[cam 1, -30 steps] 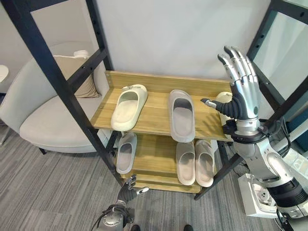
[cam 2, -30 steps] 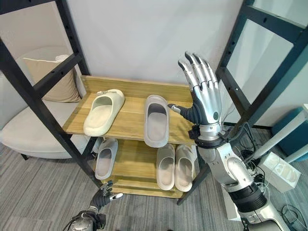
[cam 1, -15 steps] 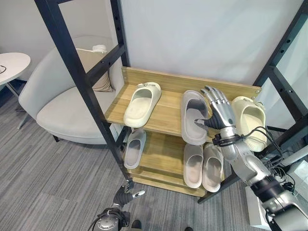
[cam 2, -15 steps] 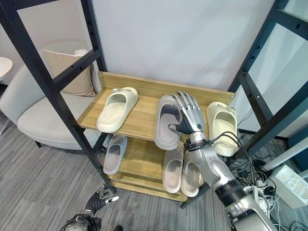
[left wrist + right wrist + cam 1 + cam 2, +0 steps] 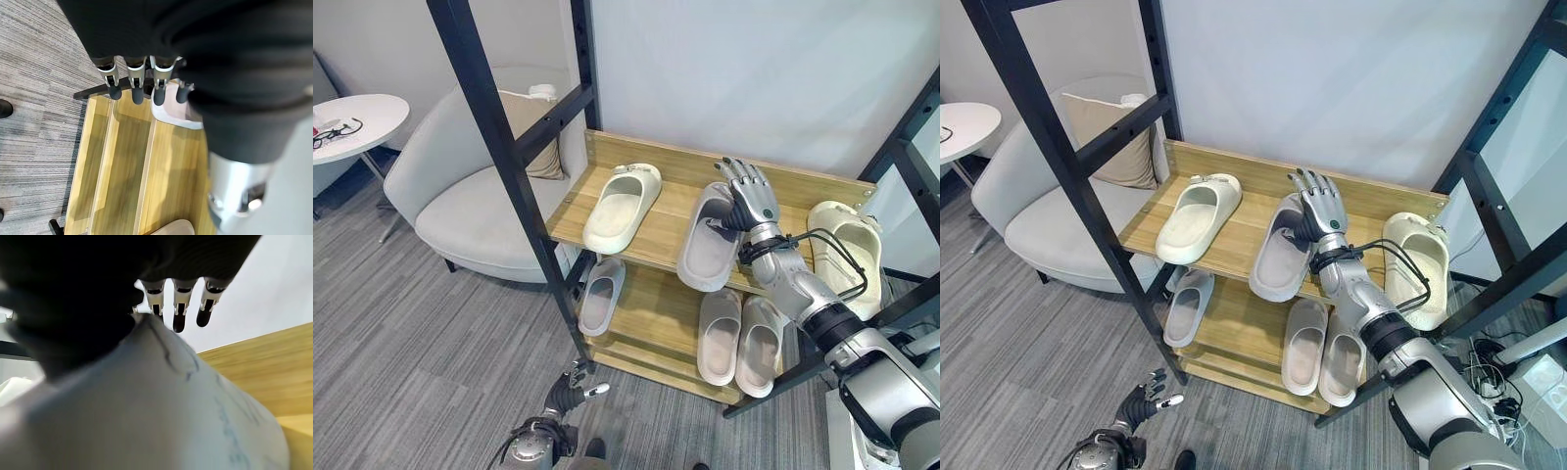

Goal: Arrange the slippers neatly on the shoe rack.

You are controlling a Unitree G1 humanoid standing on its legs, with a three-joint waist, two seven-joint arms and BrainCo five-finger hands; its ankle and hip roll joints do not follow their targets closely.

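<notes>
Fingers of the right hand are now lying straight along the grey slipper on the shoe rack's top shelf — contact made, gripping it can begin.

Grey slipper, cream slipper

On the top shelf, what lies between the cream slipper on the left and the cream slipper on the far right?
In the left eye view, the grey slipper lies between the left cream slipper and the right cream slipper, with the right hand resting on it.
</notes>
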